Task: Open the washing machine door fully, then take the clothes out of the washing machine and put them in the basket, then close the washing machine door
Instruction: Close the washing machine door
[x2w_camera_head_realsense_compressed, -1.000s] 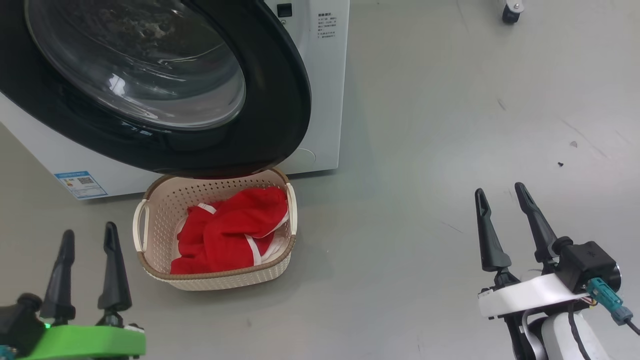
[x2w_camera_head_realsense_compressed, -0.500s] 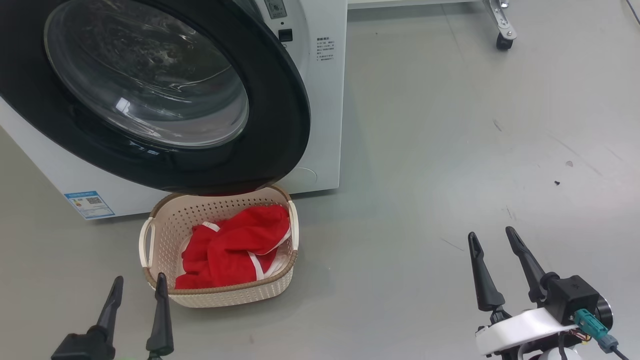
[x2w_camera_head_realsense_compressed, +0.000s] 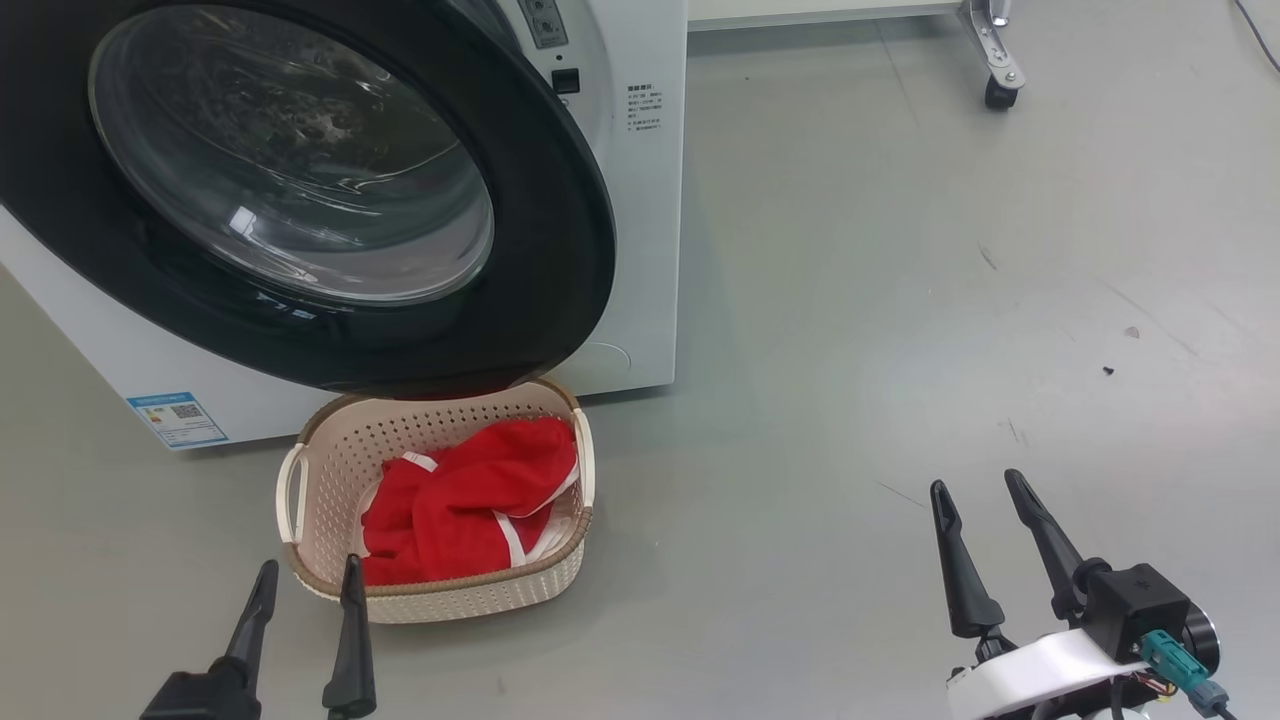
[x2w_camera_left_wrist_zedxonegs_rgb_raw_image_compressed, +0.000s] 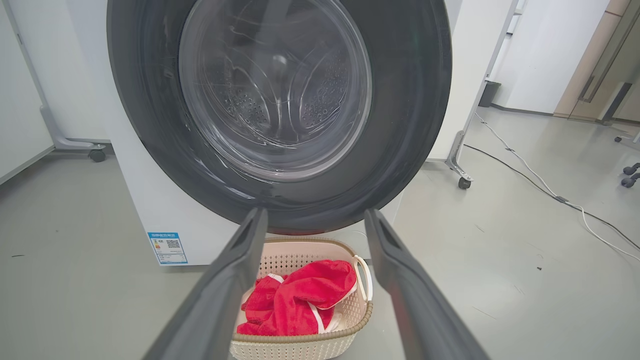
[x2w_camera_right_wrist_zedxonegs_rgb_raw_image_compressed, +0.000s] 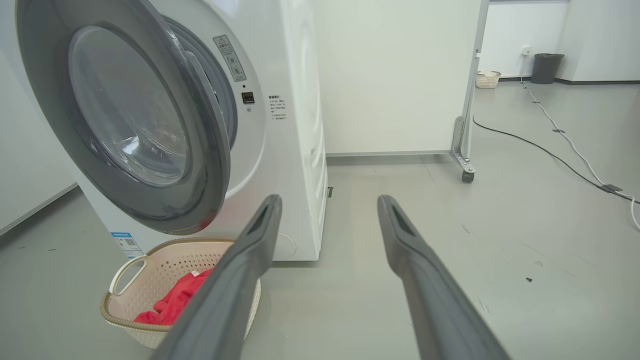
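The clothes (x2w_camera_head_realsense_compressed: 470, 500) lie heaped in the basket (x2w_camera_head_realsense_compressed: 330, 425), which stands on the floor (x2w_camera_head_realsense_compressed: 850, 350) against the foot of the washing machine (x2w_camera_head_realsense_compressed: 640, 200), tucked under the lower rim of the washing machine door (x2w_camera_head_realsense_compressed: 290, 170). The door hangs ajar, its free edge swung out on the right side of the machine's front. The step in hand looks to be the last one, closing the door. Both arms are idle. The left gripper (x2w_camera_head_realsense_compressed: 309, 565) hovers just in front of the basket with its fingers spread and nothing between them. The right gripper (x2w_camera_head_realsense_compressed: 975, 480) is likewise spread and empty, well apart from the machine over bare floor. The right arm seems better placed, since it faces the door's free edge. A good close would push on the glossy black rim near that edge, far from the hinge, rather than on the bulging glass. The push should be steady and follow the door's arc until the latch catches, keeping the fingers above the basket's rim.
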